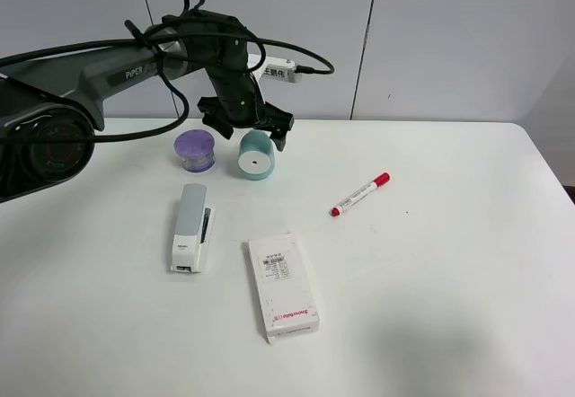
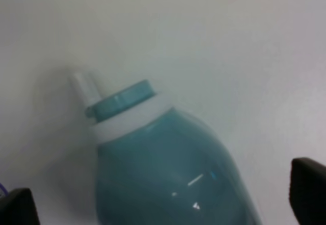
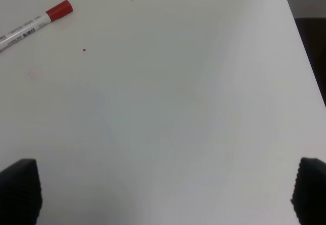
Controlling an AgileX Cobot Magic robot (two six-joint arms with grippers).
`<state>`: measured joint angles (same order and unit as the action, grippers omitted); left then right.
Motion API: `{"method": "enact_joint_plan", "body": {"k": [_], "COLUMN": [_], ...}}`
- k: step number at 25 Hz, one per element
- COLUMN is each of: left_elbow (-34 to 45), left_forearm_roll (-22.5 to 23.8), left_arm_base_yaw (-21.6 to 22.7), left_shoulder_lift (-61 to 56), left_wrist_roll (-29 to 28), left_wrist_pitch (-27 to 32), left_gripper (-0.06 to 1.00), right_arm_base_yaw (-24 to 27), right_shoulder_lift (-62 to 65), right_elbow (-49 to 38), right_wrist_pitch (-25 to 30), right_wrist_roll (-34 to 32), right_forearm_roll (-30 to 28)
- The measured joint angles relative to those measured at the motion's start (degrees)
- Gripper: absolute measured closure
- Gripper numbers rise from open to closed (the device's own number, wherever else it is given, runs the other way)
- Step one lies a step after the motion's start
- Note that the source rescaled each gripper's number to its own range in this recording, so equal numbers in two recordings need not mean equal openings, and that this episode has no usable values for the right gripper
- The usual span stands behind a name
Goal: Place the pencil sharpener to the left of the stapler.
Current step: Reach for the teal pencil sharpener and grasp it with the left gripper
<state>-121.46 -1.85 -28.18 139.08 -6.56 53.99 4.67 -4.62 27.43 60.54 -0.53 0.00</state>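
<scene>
You had the left gripper (image 1: 251, 135) spread wide astride the pencil sharpener (image 1: 256, 155). It lay just right of the purple container (image 1: 195, 148), beyond the stapler (image 1: 191, 227) and to its right. Your right gripper (image 3: 165, 194) had its jaws apart too.

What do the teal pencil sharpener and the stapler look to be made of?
The pencil sharpener looks like glossy teal plastic, judging by its sharp highlights, with a matte white plastic face. The stapler has a grey top with a dull sheen, maybe painted metal or plastic. Its white base looks plastic, though the view leaves that open.
</scene>
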Motion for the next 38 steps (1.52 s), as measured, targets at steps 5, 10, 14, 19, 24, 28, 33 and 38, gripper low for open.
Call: {"method": "enact_joint_plan", "body": {"k": [5,10,14,19,24,28,33,38], "left_elbow": [0.0,0.0,0.0,0.0,0.0,0.0,0.0,0.0], "left_forearm_roll": [-1.0,-1.4,-1.5,-1.6,-1.6,-1.6,-1.6,-1.6], "left_arm_base_yaw": [0.0,0.0,0.0,0.0,0.0,0.0,0.0,0.0], "left_shoulder_lift": [1.4,3.4,4.1,4.1,4.1,4.1,4.1,4.3], "left_wrist_roll": [0.0,0.0,0.0,0.0,0.0,0.0,0.0,0.0], "left_wrist_pitch": [-0.8,-1.5,-2.9,-4.4,-4.8,-4.7,-4.5,-5.0], "left_gripper": [-0.06,-0.06,-0.06,-0.06,-0.06,-0.06,-0.06,-0.06], "right_arm_base_yaw": [0.0,0.0,0.0,0.0,0.0,0.0,0.0,0.0], "right_shoulder_lift": [0.0,0.0,0.0,0.0,0.0,0.0,0.0,0.0], "right_elbow": [0.0,0.0,0.0,0.0,0.0,0.0,0.0,0.0], "right_wrist_pitch": [0.0,0.0,0.0,0.0,0.0,0.0,0.0,0.0], "right_wrist_roll": [0.0,0.0,0.0,0.0,0.0,0.0,0.0,0.0], "right_forearm_roll": [0.0,0.0,0.0,0.0,0.0,0.0,0.0,0.0]}}
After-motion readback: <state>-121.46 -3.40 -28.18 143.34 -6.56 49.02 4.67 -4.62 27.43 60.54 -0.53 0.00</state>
